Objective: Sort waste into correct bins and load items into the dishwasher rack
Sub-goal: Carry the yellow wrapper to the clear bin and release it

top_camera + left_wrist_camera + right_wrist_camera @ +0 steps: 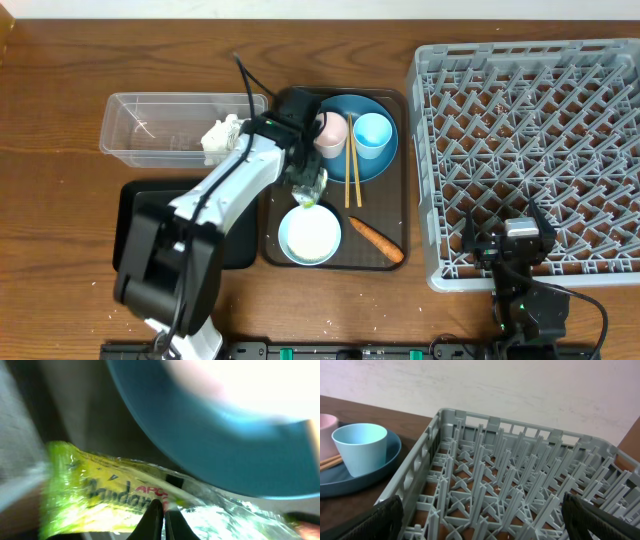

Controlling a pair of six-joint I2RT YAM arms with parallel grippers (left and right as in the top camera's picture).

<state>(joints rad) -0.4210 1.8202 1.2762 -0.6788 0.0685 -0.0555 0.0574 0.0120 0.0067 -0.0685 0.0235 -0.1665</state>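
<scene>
The yellow-green wrapper (100, 495) is pinched between the left gripper (159, 519), whose two dark fingertips (152, 522) meet tight on the crinkled clear film at its printed edge, so the jaws are closed on it. The wrapper spreads out to either side of the pinch. Seen from overhead, it hangs just below the jaws, over the brown serving tray (272, 200). It is between the pale blue bowl (310, 235) on the near side of the jaws and the big blue plate (385, 160) on the far side. In the left wrist view, the plate's rim curves close above the closed tips. On the plate, a little beyond the jaws, are the white-pink cup (333, 133) and the light blue cup (372, 135). The wooden chopsticks (352, 172) lie across the plate's edge just beside the jaws, toward the rack. The orange carrot (375, 238) lies on the tray past the bowl. On the other side of the jaws is the clear tub (150, 125), with crumpled white paper (222, 136) at its nearer end. The black tray (240, 240) is mostly under the arm. The right gripper (505, 232) hangs over the near edge of the grey rack (530, 120). Its fingers (370, 522) are spread wide apart with nothing between them, and the rack's lattice lies directly ahead of them.
</scene>
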